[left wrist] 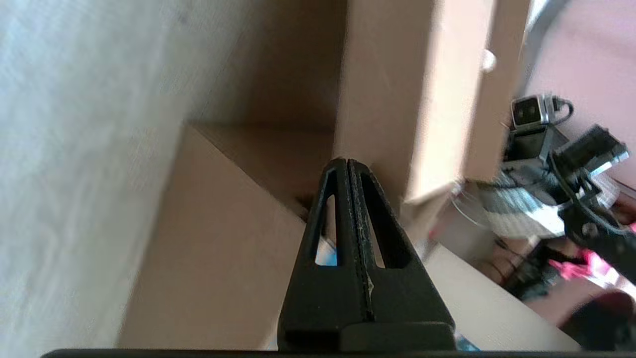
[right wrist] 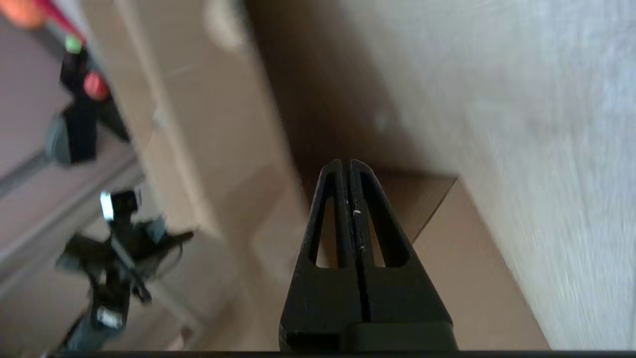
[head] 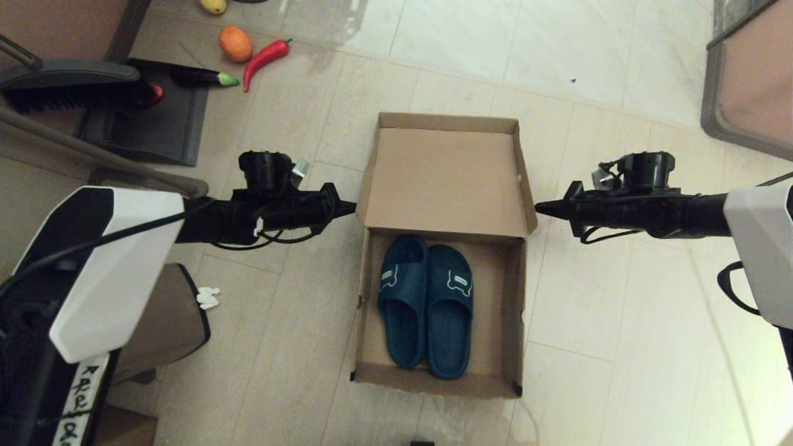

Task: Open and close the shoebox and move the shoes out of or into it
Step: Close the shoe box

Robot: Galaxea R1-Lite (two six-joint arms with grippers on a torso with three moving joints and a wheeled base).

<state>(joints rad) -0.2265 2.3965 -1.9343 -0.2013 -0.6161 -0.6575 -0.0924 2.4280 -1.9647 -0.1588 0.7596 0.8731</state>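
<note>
The brown cardboard shoebox (head: 507, 310) lies open on the tiled floor in the middle of the head view, its hinged lid (head: 446, 179) tipped back on the far side. Two dark teal slippers (head: 426, 303) lie side by side inside it, toes toward the lid. My left gripper (head: 353, 208) is shut, its tip at the lid's left edge near the hinge. My right gripper (head: 538, 209) is shut too, its tip at the lid's right edge. In the left wrist view the shut fingers (left wrist: 348, 166) point at the cardboard (left wrist: 218, 258). The right wrist view shows shut fingers (right wrist: 346, 166) against cardboard (right wrist: 472, 278).
A tan bin with black liner (head: 167, 322) stands at lower left, a crumpled white scrap (head: 209, 298) beside it. A broom and dark dustpan (head: 148, 111) lie at upper left with an orange (head: 235, 43), a red chilli (head: 266, 59) and an eggplant (head: 204, 77). A grey-framed panel (head: 743, 87) is at upper right.
</note>
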